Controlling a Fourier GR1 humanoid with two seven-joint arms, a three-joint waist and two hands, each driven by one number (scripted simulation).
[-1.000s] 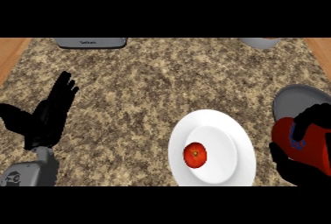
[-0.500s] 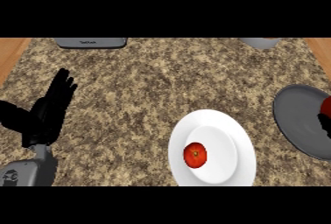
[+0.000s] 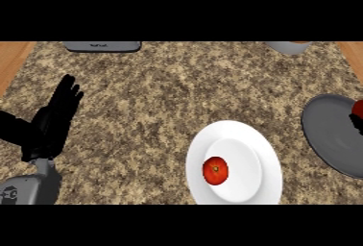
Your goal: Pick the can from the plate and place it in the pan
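A sliver of the red can [image 3: 358, 108] shows at the view's right edge, over the far side of the dark grey pan [image 3: 332, 134]. A small black piece of my right hand [image 3: 354, 121] shows just below it; the rest is out of view. The white plate [image 3: 248, 139] lies at the lower middle with a round red fruit [image 3: 215, 170] on it. My left hand [image 3: 50, 125] rests open at the left, fingers up, far from the plate and pan.
A flat grey object [image 3: 102, 46] lies at the counter's back edge on the left. A grey vessel [image 3: 287, 47] stands at the back right. Wooden strips [image 3: 13, 60] border the speckled counter on both sides.
My right hand with the red can has moved from over the pan's near side to the right edge, so only slivers of both remain in view. The left hand has stayed still.
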